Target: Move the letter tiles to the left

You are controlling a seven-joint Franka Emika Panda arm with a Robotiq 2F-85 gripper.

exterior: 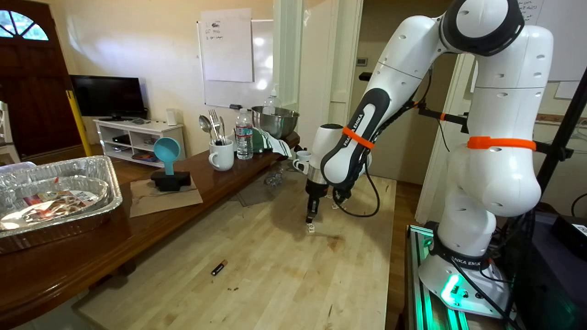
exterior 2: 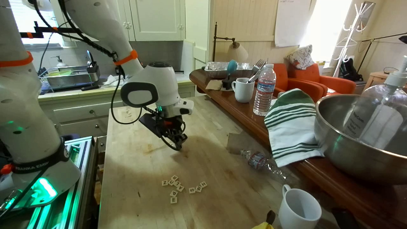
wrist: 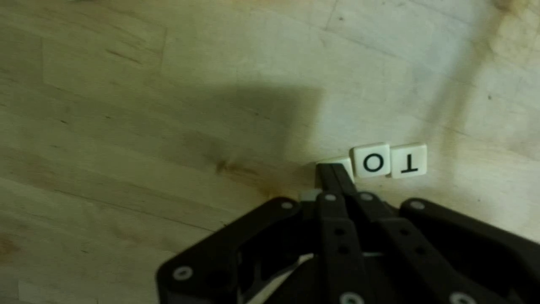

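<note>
Pale wooden table (exterior: 284, 288). Well inside its edges, the hand (wrist: 331, 166) is clenched empty at letter tiles (wrist: 371, 160), presumably for pushing, not lifting.

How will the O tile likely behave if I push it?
The O tile will probably slide rather than roll, being flat and squarish. Its crisp edges suggest it's stiff. Pushed toward the T tile close beside it, it would likely shove that along.
</note>
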